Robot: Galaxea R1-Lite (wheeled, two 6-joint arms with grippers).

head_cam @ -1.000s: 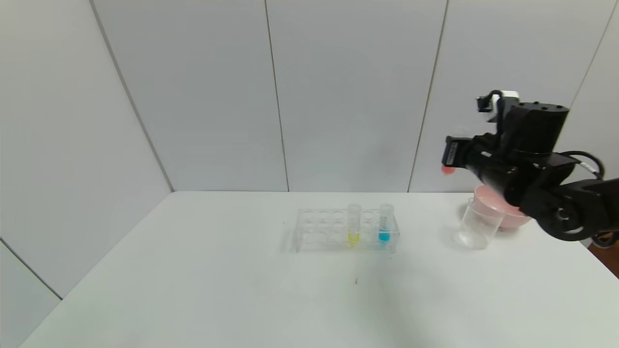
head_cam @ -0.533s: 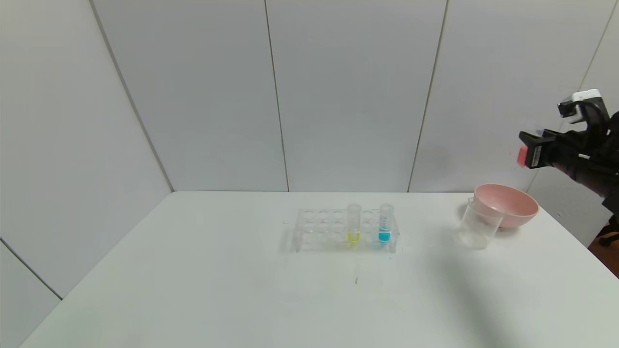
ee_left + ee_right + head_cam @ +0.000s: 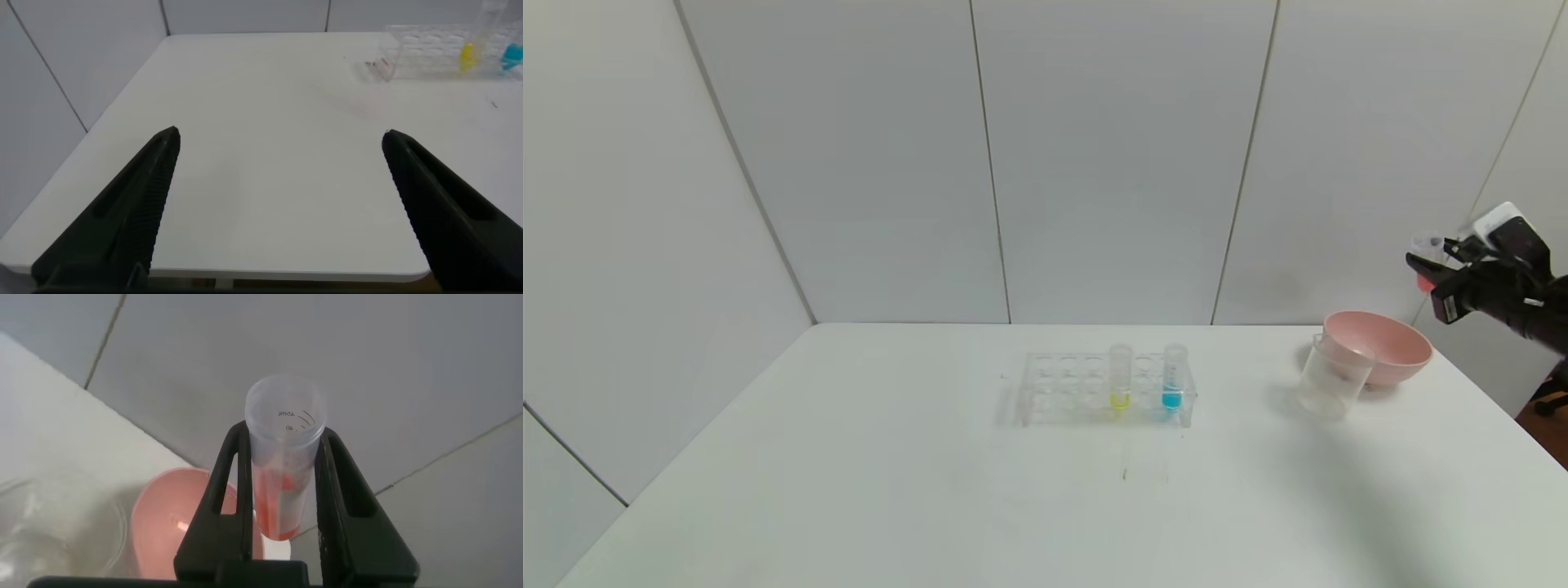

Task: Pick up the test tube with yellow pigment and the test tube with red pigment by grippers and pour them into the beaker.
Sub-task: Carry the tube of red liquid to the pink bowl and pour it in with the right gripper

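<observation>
Orange-red liquid is sitting in the test tube with red pigment (image 3: 280, 469) as the right gripper (image 3: 282, 498), pinching it, needs tilting slowly over the beaker (image 3: 1333, 377).

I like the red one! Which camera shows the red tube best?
The right wrist view: the test tube with red pigment is at its centre, clamped in the right gripper. The head view shows only a small red bit. The left wrist view misses it.

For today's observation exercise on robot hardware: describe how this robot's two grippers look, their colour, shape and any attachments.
The right gripper is matte black with a small white-grey box and a white label on its body. Its two flat black fingers are slotted. The left gripper shows two plain, tapering black fingers.
</observation>
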